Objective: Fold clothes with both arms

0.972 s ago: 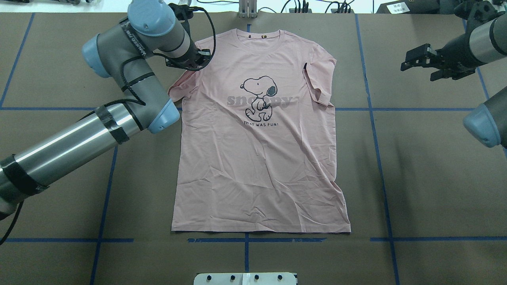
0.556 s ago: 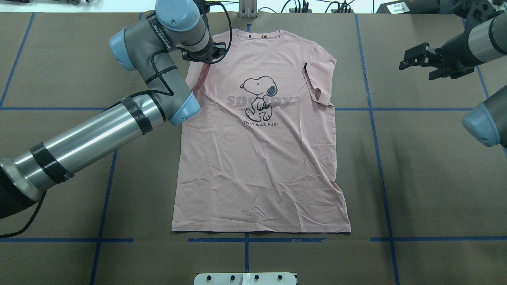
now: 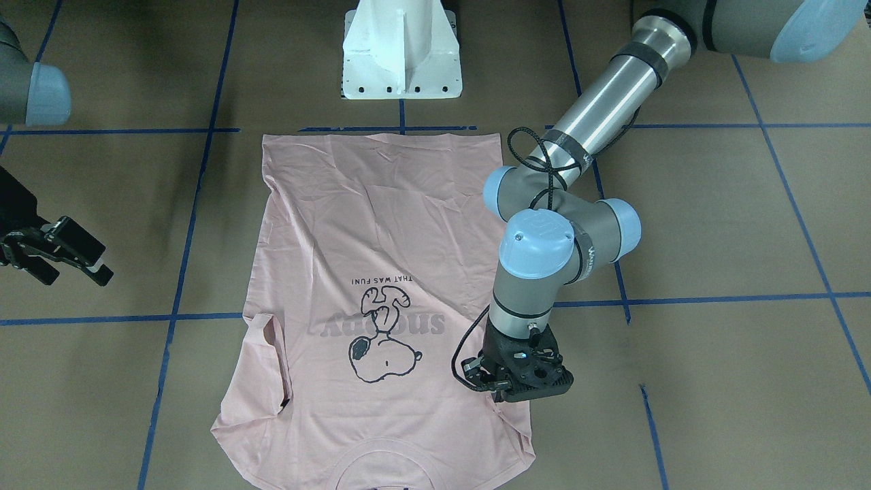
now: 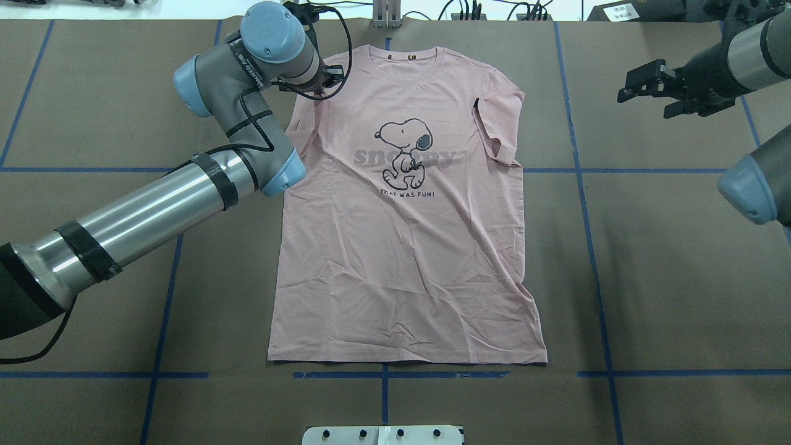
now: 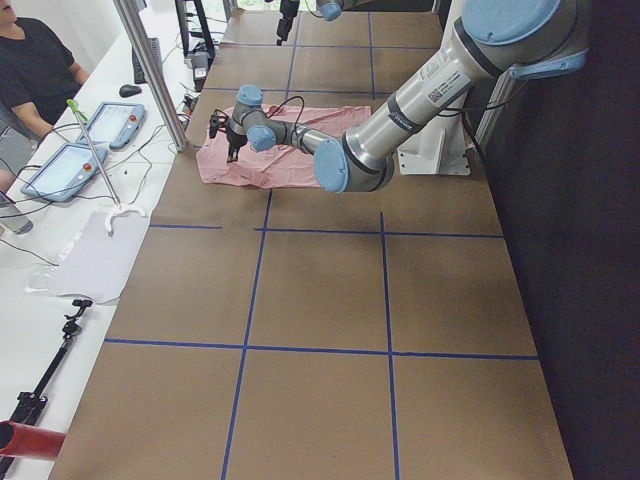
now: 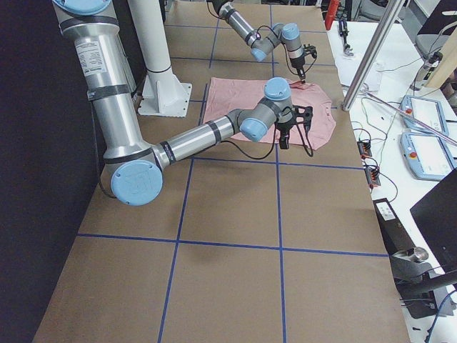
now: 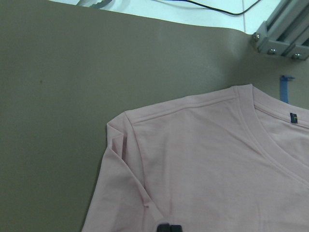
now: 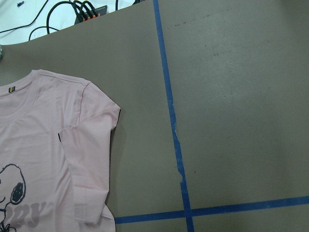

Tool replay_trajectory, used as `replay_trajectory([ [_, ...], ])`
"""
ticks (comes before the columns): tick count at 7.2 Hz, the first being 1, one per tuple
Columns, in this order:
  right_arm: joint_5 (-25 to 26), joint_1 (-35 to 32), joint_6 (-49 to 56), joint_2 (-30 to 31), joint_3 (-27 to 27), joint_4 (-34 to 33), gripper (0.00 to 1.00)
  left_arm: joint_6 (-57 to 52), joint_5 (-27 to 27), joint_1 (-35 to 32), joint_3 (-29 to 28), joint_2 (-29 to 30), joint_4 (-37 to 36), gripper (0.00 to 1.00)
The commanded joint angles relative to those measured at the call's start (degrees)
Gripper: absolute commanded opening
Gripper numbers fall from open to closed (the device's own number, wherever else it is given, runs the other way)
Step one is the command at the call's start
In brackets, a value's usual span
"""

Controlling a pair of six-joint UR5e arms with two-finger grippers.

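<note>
The pale pink T-shirt (image 4: 401,259) lies flat, Snoopy print up, collar at the far edge; it also shows in the front view (image 3: 381,224). Its right sleeve (image 4: 497,133) is folded in onto the body. My left gripper (image 4: 318,86) is low over the left shoulder, shut on the left sleeve, which is drawn in over the shirt's edge. The left wrist view shows the closed fingertips (image 7: 169,227) on pink fabric. My right gripper (image 4: 642,102) hangs open and empty above the table, well right of the shirt, also seen in the front view (image 3: 75,275).
The white pedestal base (image 3: 401,54) stands at the shirt's hem side. Blue tape lines (image 4: 581,185) cross the brown table. An aluminium post (image 4: 386,15) and cables sit at the far edge. A person (image 5: 30,70) and tablets are beyond it.
My left gripper has moved right and toward the far edge, pulling the left sleeve further in onto the shirt. My right gripper has drifted slightly up and left.
</note>
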State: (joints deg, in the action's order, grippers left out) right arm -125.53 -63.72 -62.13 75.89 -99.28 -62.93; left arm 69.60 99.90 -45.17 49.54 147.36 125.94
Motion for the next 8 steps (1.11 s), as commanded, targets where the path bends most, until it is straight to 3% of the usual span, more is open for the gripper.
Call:
replay_trajectory([
  [1, -0.1, 0.0, 0.0, 0.0, 0.1, 0.0, 1.00, 3.2, -0.3, 1.7, 3.4, -0.6, -0.2, 0.00],
  [2, 0.0, 0.0, 0.1, 0.0, 0.3, 0.0, 1.00, 5.5, -0.5, 3.2, 4.2, -0.9, -0.3, 0.00],
  [4, 0.0, 0.0, 0.0, 0.2, 0.5, 0.0, 1.00, 6.1, -2.6, 4.7, 6.0, -1.9, -0.3, 0.30],
  [5, 0.2, 0.3, -0.9, 0.0, 0.6, -0.3, 1.00, 6.2, -2.4, 4.7, 6.4, -1.7, -0.3, 0.54],
  [6, 0.4, 1.0, -3.7, -1.9, 0.3, -0.7, 1.00, 6.3, -1.8, 4.3, 9.7, -1.9, -0.4, 0.57],
  [7, 3.5, 4.7, -14.1, -3.6, -0.7, -0.5, 1.00, 6.2, -1.1, 4.1, 16.9, -5.5, -2.2, 0.57],
  [8, 11.3, 11.5, -21.8, -2.9, -4.2, -0.6, 1.00, 6.2, 3.5, 3.8, 29.2, -13.4, -2.8, 0.57],
])
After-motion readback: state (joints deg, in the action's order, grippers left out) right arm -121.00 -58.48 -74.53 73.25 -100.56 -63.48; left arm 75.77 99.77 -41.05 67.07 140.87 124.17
